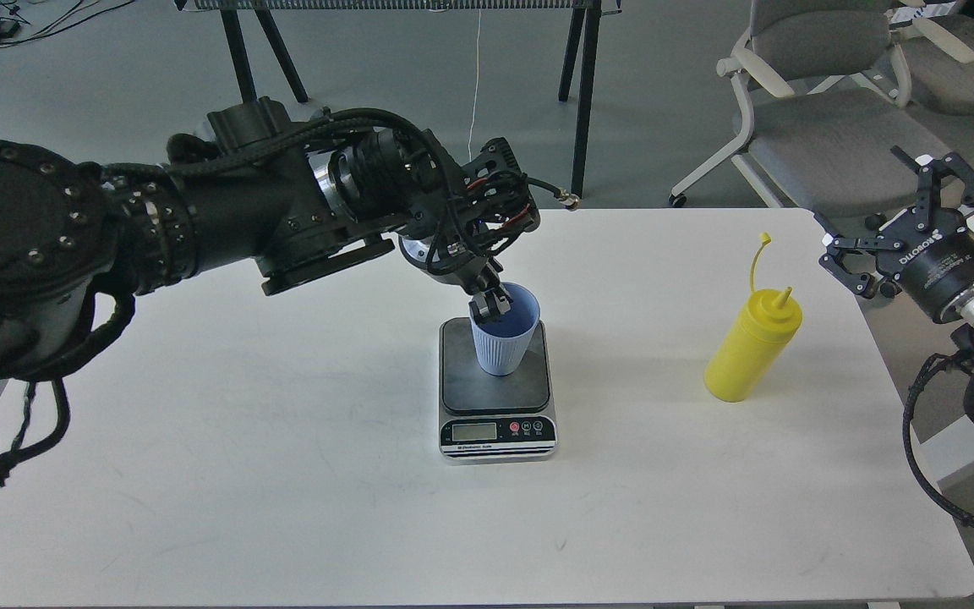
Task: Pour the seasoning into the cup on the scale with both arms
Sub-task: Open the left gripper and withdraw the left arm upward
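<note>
The light-blue ribbed cup stands nearly upright on the dark plate of the silver scale at the table's middle. My left gripper is shut on the cup's left rim, one finger inside and one outside. The yellow seasoning bottle stands upright on the right of the table, cap strap sticking up, nozzle uncovered. My right gripper is open and empty, beyond the table's right edge, up and to the right of the bottle.
The white table has rounded corners; its right edge lies just past the bottle. Grey office chairs stand behind at the right, black table legs at the back.
</note>
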